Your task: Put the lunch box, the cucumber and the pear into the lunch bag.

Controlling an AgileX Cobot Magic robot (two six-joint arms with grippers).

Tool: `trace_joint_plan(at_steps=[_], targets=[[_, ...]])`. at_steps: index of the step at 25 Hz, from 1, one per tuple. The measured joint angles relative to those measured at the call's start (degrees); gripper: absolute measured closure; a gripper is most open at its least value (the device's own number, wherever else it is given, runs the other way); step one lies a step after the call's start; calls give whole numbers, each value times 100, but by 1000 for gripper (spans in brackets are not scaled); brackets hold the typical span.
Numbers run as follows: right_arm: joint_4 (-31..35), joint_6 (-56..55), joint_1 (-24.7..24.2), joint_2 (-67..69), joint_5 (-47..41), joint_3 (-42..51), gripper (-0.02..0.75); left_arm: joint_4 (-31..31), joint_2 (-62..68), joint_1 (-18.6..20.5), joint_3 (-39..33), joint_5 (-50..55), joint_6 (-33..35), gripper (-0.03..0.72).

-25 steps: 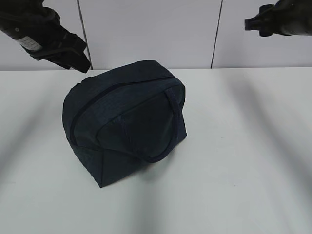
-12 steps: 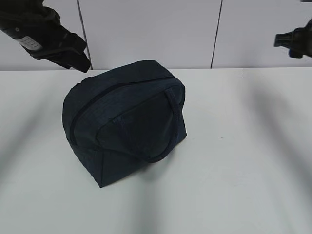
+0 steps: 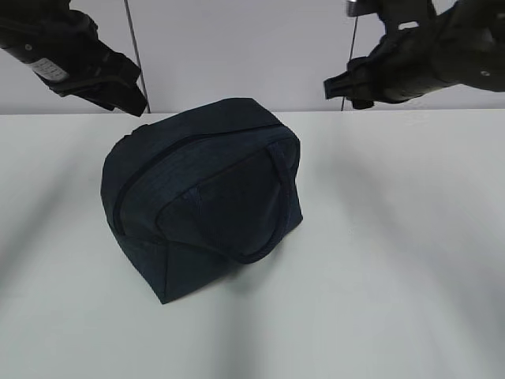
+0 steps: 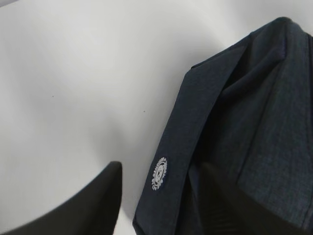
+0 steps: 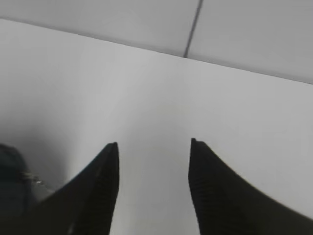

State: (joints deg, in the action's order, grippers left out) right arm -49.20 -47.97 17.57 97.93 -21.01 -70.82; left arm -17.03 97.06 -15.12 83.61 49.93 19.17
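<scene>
The dark navy lunch bag (image 3: pixel 205 189) stands on the white table with its zipper (image 3: pixel 158 162) closed and a strap handle (image 3: pixel 278 213) hanging down its front. My left gripper (image 3: pixel 130 93) hovers at the bag's back left. In the left wrist view it (image 4: pixel 161 169) is open, and a bag strap with a white round logo (image 4: pixel 159 174) lies between its fingers. My right gripper (image 3: pixel 343 85) is open and empty in the air behind the bag's right side, over bare table (image 5: pixel 152 144). The lunch box, the cucumber and the pear are out of view.
The white table (image 3: pixel 394 237) meets a white panelled wall (image 3: pixel 237 47) at the back. A dark bit of the bag with a glint of metal (image 5: pixel 29 181) shows at the lower left of the right wrist view.
My right arm swung out towards the right edge, then came back left and lower, nearer the bag. The left arm and the bag have not moved.
</scene>
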Motion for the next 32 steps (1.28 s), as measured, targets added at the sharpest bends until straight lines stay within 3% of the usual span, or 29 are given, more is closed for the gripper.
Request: trace_joint_plan(at_steps=[15, 20, 27, 32], targets=[[2743, 34, 185, -568, 573, 0, 413, 0, 0, 0, 0, 160, 0, 378], [2831, 970, 261, -875, 453, 0, 414, 0, 0, 0, 0, 180, 0, 378], [2861, 3405, 313, -1184, -1038, 0, 414, 0, 0, 0, 0, 182, 0, 378], [2876, 4234, 313, -1476, -1575, 0, 404, 102, 0, 0, 0, 195, 0, 378]])
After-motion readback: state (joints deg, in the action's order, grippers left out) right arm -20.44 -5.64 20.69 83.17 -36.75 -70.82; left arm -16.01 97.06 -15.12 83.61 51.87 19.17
